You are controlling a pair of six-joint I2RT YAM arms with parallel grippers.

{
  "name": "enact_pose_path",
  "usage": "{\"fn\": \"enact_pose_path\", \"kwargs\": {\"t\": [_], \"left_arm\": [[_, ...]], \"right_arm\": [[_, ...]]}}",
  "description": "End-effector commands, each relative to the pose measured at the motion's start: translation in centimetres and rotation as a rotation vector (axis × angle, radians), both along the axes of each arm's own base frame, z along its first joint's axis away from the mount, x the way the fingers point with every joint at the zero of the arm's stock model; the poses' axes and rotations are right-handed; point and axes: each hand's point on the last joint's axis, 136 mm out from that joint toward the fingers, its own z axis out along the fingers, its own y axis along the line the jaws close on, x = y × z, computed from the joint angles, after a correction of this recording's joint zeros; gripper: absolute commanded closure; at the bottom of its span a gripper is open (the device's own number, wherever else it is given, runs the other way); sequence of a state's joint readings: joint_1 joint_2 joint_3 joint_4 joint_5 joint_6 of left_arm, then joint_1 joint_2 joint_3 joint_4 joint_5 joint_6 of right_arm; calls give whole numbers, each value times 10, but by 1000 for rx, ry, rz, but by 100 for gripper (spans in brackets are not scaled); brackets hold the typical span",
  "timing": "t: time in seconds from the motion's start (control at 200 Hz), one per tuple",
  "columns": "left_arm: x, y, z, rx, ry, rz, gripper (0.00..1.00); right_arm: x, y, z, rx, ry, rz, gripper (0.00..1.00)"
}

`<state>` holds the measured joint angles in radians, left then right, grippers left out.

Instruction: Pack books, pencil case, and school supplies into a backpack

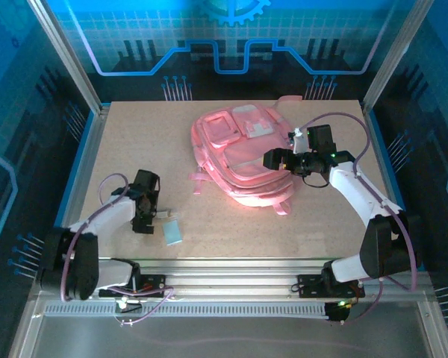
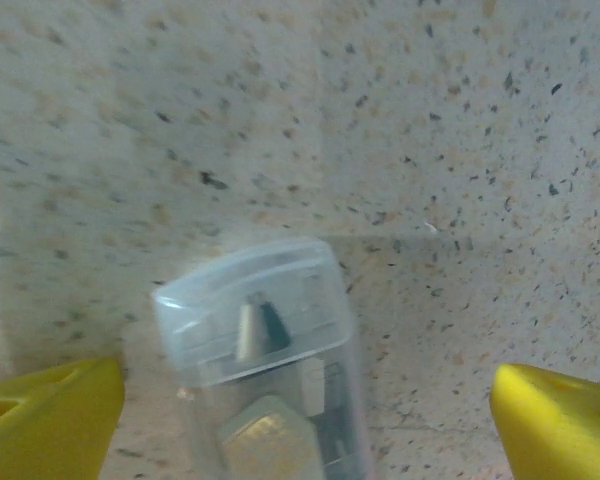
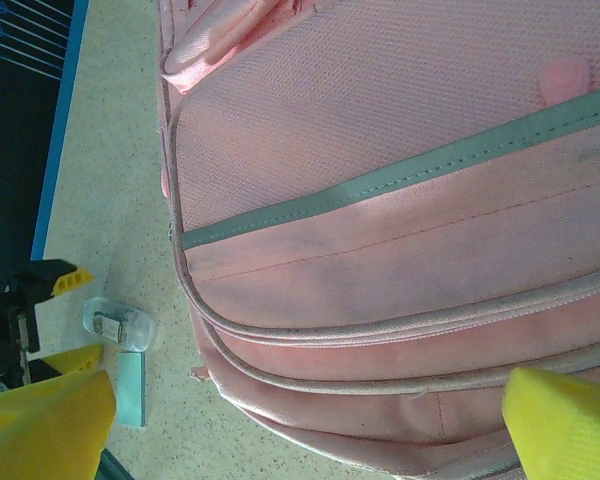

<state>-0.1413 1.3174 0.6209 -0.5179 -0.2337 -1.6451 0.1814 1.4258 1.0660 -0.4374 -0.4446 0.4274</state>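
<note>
So starting down at 6 o'clock in the overhead shot, you've got the aluminium rails (image 1: 231, 272) where both arms are bolted. Just past that, around 8 o'clock, the left gripper (image 1: 148, 218) sits low over the table with its nose aimed toward 3 o'clock, jaws spread wide and pinching nothing. On its wrist cam the yellow fingers (image 2: 45, 420) sit either side of a clear little case (image 2: 260, 350) with a gap on both sides, so it's straddled, not grabbed. In the overhead shot the case lies flat with its long axis running 9 to 3. Its rounded end points away from the gripper, and there's something dark and silvery inside that I can't make out. On its 6 o'clock side is the pale blue flat rectangle (image 1: 173, 232), flat on the table with its long side roughly 12 to 6. Can't tell if the two actually touch. Further out, mid-table and a bit toward 1 o'clock, the pink backpack (image 1: 235, 160) lies with its pockets and whitish patch (image 1: 257, 128) facing up. Its long axis looks like roughly 11 to 5, though I can't say which end is the top. The right gripper (image 1: 272, 159) hangs at the backpack's 3 o'clock edge pointing toward 9, fingers (image 3: 565, 420) wide apart over the fabric, holding nothing. The table (image 1: 134, 142) is speckled beige with blue trim down the left edge. Beyond it at 12 o'clock there's a blue backdrop (image 1: 231, 45) printed with circuit lines and a gear, with metal posts (image 1: 67, 52) at the sides.
</note>
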Motion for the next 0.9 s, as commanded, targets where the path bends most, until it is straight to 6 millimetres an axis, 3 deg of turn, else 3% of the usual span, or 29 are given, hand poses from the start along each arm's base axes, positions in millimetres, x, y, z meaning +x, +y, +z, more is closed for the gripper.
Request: {"fn": "enact_pose_path", "kwargs": {"t": [0.0,0.105,0.21,0.365,0.44,0.65,0.805,0.895], "left_arm": [[12,-11,-9,-71,17,-8,10],[13,-16,-22,-95,56,0,18],[14,-19,-30,-110,72,2,35],[28,-20,-20,-103,33,-22,52],[42,-23,-7,-106,-13,-53,58],[91,-47,55,-99,-197,-166,58],[127,-88,93,-146,-349,-280,58],[141,-117,105,-194,-391,-369,58]], "right_arm": [[-5,-1,-3,-21,4,9,0],[-5,-2,0,-23,-7,7,0],[-5,-4,2,-32,-14,-3,0],[-4,-3,4,-29,-20,-3,0],[-4,0,5,-19,-21,1,0],[-5,27,16,36,-44,77,0],[-12,69,36,151,-96,222,0],[-15,88,43,180,-115,282,0]]}}
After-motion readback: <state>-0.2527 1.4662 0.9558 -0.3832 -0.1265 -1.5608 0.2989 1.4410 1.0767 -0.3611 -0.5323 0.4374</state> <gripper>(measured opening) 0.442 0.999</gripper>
